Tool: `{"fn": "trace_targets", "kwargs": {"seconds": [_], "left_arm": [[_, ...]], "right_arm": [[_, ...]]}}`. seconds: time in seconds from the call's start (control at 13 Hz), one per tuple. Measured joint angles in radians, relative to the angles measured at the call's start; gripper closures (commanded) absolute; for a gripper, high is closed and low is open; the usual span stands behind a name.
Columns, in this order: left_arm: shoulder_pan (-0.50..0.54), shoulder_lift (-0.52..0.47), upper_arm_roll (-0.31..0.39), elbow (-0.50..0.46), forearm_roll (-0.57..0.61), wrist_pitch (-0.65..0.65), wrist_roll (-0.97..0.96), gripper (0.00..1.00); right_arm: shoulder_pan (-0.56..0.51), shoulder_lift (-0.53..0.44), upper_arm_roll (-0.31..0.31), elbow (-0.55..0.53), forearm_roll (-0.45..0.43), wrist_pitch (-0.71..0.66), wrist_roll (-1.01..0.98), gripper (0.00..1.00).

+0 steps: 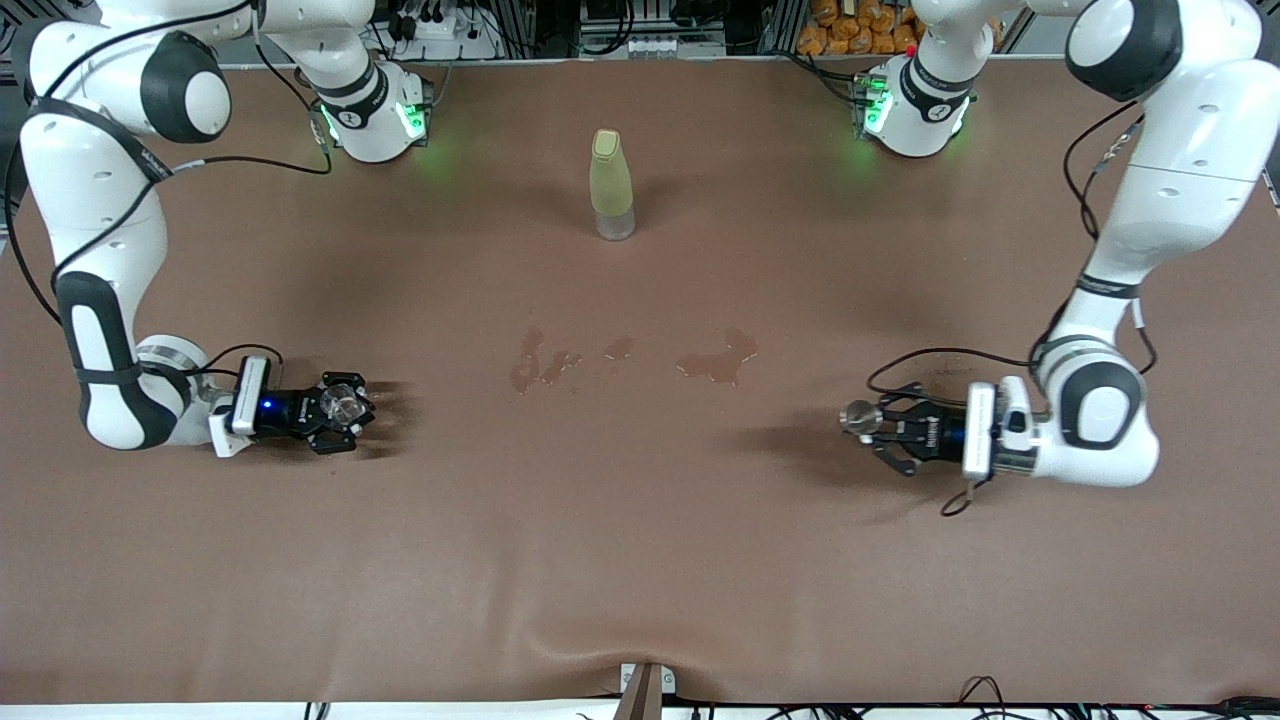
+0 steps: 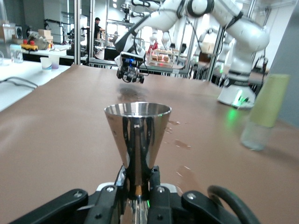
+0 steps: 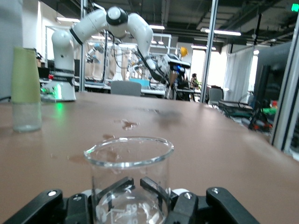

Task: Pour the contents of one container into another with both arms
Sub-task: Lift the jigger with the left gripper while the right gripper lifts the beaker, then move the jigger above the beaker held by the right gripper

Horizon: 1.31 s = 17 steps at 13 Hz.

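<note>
Over the brown table (image 1: 640, 560), seen from the front, my right gripper (image 1: 345, 405) clamps the clear glass cup (image 1: 343, 402) at the right arm's end, and my left gripper (image 1: 880, 425) clamps the stemmed steel cup (image 1: 856, 417) at the left arm's end. Between them lie wet patches (image 1: 715, 360), and the yellow-green bottle (image 1: 612, 185) stands farther from the camera.

In the left wrist view, my fingers (image 2: 156, 186) pinch the goblet's stem; its bowl (image 2: 138, 135) stands upright.

In the right wrist view, the beaker (image 3: 128, 179) sits upright in my closed fingers (image 3: 156, 189).

Brown table (image 1: 640, 560) bears bottle (image 1: 612, 185), wet patches (image 1: 715, 360)
</note>
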Motion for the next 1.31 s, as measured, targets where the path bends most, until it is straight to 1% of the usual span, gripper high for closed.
{"fn": "trace_targets", "kwargs": {"seconds": [0.08,0.31,0.54,0.69,0.85,1.08,1.31], "left_arm": [[-0.048,0.000,-0.001,0.001,-0.043,0.049,0.050,1.00],[-0.186,0.005,0.002,-0.001,-0.222,0.179,0.159,1.00],[-0.286,0.016,0.004,-0.014,-0.362,0.266,0.177,1.00],[-0.351,0.024,0.005,-0.036,-0.495,0.328,0.182,1.00],[-0.420,0.032,0.006,-0.047,-0.604,0.382,0.187,1.00],[-0.516,0.043,0.009,-0.046,-0.684,0.457,0.187,1.00],[-0.596,0.047,0.025,-0.036,-0.702,0.507,0.187,1.00]], "right_arm": [[0.004,-0.021,0.000,-0.009,0.000,-0.022,0.012,1.00],[0.022,-0.112,0.000,-0.064,0.000,-0.061,0.086,1.00],[0.037,-0.277,0.001,-0.183,0.001,-0.068,0.186,1.00],[0.042,-0.391,-0.003,-0.261,0.001,-0.069,0.241,1.00],[0.072,-0.486,-0.036,-0.333,0.000,-0.070,0.283,1.00],[0.134,-0.571,-0.091,-0.415,0.001,-0.069,0.310,1.00],[0.189,-0.616,-0.128,-0.473,0.011,-0.060,0.321,1.00]]}}
